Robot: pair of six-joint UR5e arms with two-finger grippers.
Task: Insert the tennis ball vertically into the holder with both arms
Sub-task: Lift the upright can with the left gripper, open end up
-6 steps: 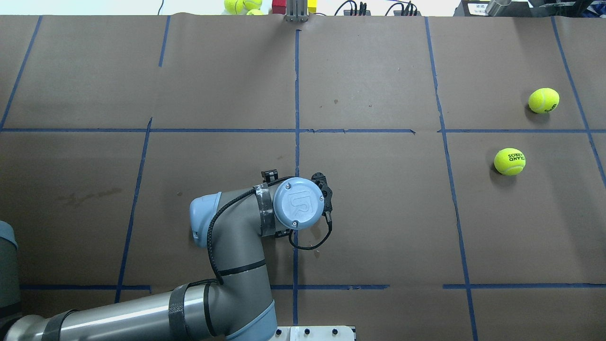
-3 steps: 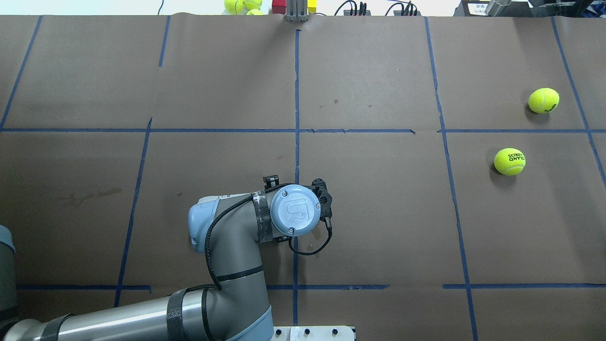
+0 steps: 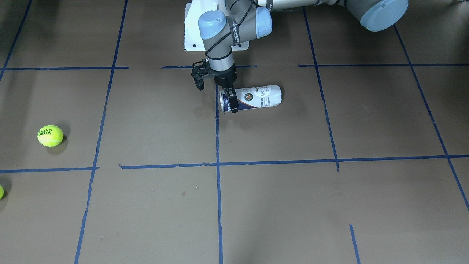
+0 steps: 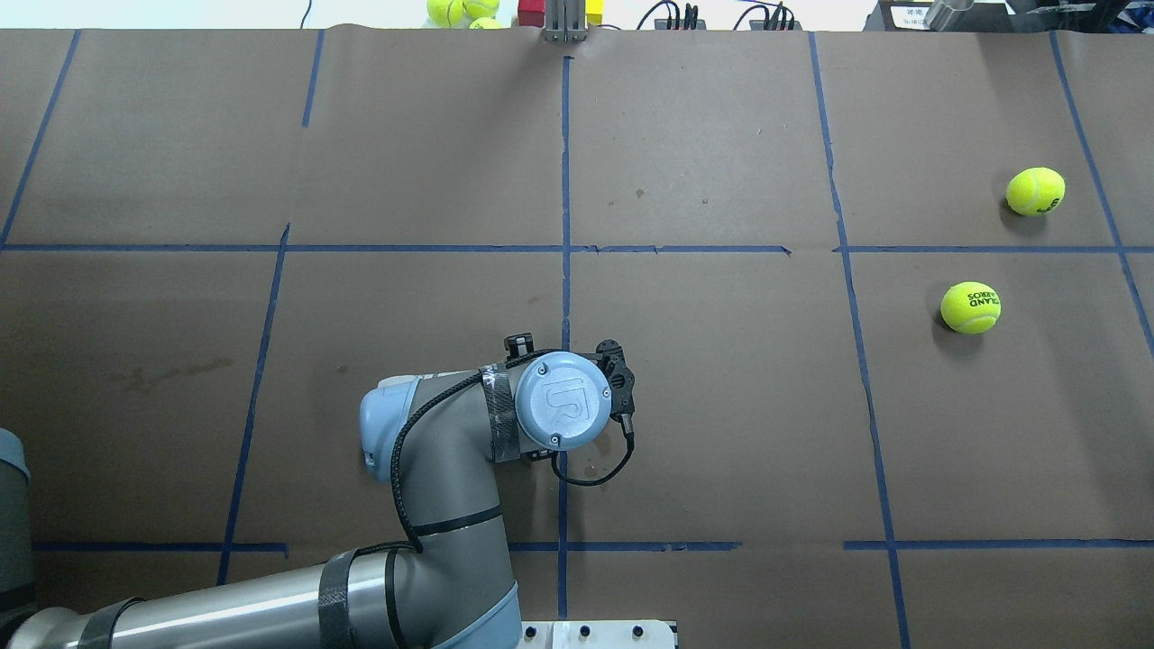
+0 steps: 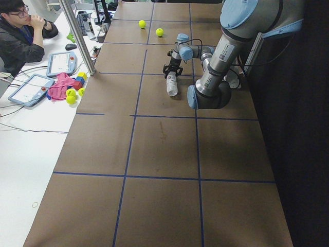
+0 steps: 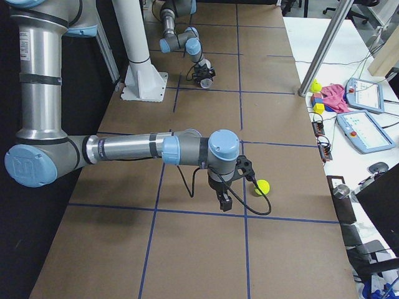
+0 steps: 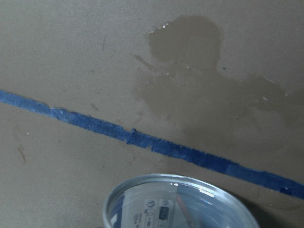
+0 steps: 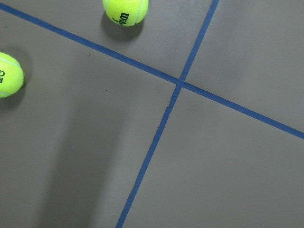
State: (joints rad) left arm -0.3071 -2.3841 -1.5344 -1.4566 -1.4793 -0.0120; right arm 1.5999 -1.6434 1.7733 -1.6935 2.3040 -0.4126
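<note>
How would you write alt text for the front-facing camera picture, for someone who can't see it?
The robot's left gripper reaches down to the mouth end of a clear tennis-ball can lying on its side on a brown table marked with blue tape lines. A yellow tennis ball sits apart near the picture's left edge.
</note>
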